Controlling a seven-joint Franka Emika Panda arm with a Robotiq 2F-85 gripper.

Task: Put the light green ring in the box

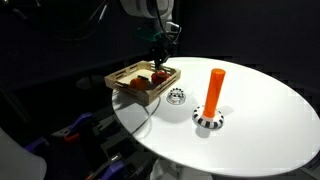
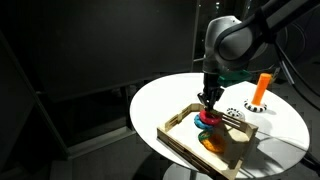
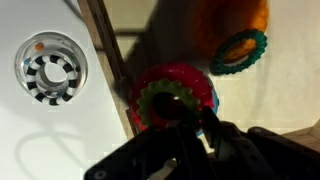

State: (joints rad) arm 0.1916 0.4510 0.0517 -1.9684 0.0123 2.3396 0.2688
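Note:
In the wrist view the light green ring (image 3: 160,98), toothed at its edge, lies over a red ring (image 3: 200,88) inside the box (image 3: 104,50), close to its wooden rim. My gripper (image 3: 192,130) is shut on the light green ring's near edge, with one finger at its dark hole. In both exterior views the gripper (image 1: 160,62) (image 2: 208,100) is low over the box (image 1: 125,78) (image 2: 180,138), which sits at the edge of the round white table (image 1: 260,130).
A darker teal ring (image 3: 238,52) rests on an orange ring (image 3: 235,15) in the box. A greyish-white ring (image 3: 50,68) (image 1: 176,97) lies on the table just outside the rim. An orange peg (image 1: 215,88) (image 2: 262,86) stands on a striped base (image 1: 207,120).

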